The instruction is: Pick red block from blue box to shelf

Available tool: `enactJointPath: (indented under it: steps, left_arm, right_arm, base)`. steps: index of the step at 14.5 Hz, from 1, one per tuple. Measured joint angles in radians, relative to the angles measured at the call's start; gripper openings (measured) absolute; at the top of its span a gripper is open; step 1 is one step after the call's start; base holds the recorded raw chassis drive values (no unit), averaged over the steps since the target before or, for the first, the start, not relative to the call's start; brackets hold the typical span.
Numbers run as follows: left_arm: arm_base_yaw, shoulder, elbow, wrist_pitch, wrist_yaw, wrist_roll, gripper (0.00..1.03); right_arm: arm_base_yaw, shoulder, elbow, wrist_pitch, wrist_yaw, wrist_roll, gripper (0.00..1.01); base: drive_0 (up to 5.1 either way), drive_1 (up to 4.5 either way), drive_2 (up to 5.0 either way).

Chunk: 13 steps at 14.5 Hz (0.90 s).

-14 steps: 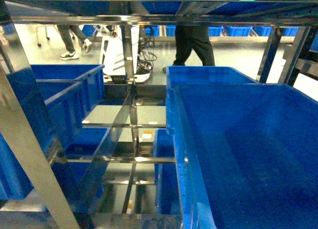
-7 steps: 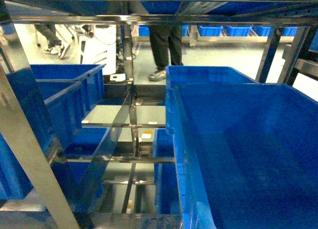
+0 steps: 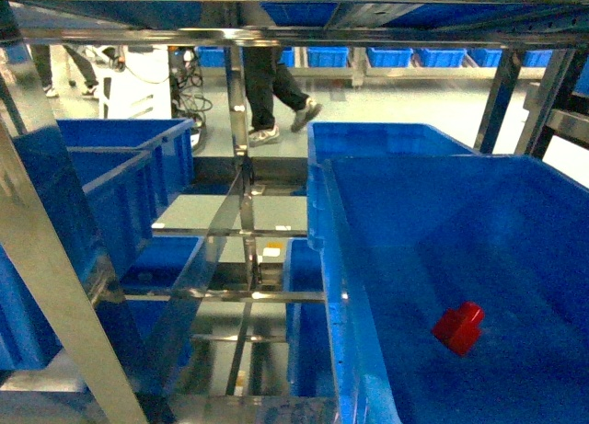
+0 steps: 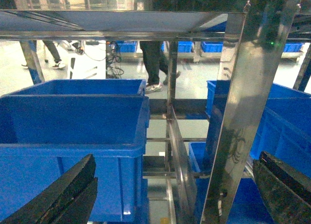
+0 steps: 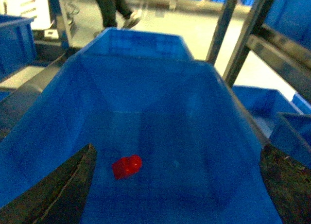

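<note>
head: red block now falling into dark blue crate on shelf, wasn't there 0.5 s ago → drop looks under way | L wrist: my left end effector spread, empty | R wrist: right end effector spread above crate, block loose in mid-air; blue box fills view

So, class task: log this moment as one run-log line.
red block: falling into blue crate on steel shelf | left pincer: open, empty | right pincer: open, above crate
</note>
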Motion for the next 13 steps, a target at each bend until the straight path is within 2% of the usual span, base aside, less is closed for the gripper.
enactJointPath:
  steps: [1, 2, 3, 5, 6, 9, 10, 11, 13]
  left_arm:
    - [0.000, 0.000, 0.000, 0.000, 0.000, 0.000, 0.98]
    - [0.000, 0.000, 0.000, 0.000, 0.000, 0.000, 0.98]
    - [0.000, 0.000, 0.000, 0.000, 0.000, 0.000, 0.98]
    - [0.000, 0.000, 0.000, 0.000, 0.000, 0.000, 0.98]
    - [0.000, 0.000, 0.000, 0.000, 0.000, 0.000, 0.98]
    - [0.000, 0.000, 0.000, 0.000, 0.000, 0.000, 0.98]
    - [0.000, 0.000, 0.000, 0.000, 0.000, 0.000, 0.98]
    - [0.000, 0.000, 0.000, 0.000, 0.000, 0.000, 0.98]
    - [0.000, 0.000, 0.000, 0.000, 0.000, 0.000, 0.98]
  right_arm:
    - [0.020, -0.110, -0.071, 0.059, 0.037, -0.016, 0.97]
    - [-0.006, -0.180, -0.132, 0.185, -0.005, -0.011, 0.84]
    - [-0.045, -0.232, -0.150, 0.178, -0.028, -0.009, 0.72]
    - [-0.091, -0.320, -0.188, 0.106, -0.081, -0.008, 0.48]
    - [-0.113, -0.328, -0.220, 0.165, -0.102, -0.008, 0.35]
    - [-0.165, -0.469, -0.240, 0.027, -0.151, -0.008, 0.01]
    - [-0.215, -0.531, -0.240, -0.028, -0.222, -0.006, 0.02]
    - [-0.270, -0.567, -0.240, -0.060, -0.251, -0.005, 0.02]
    - [-0.278, -0.646, -0.240, -0.137, -0.262, -0.005, 0.02]
  base:
    - [0.0, 0.00, 0.0]
    - [0.0, 0.00, 0.0]
    - [0.0, 0.00, 0.0]
    - [0.0, 0.00, 0.0]
    - [0.0, 0.00, 0.0]
    - [0.0, 0.00, 0.0]
    - [0.0, 0.00, 0.0]
    - [0.0, 0.00, 0.0]
    - [0.0, 0.00, 0.0]
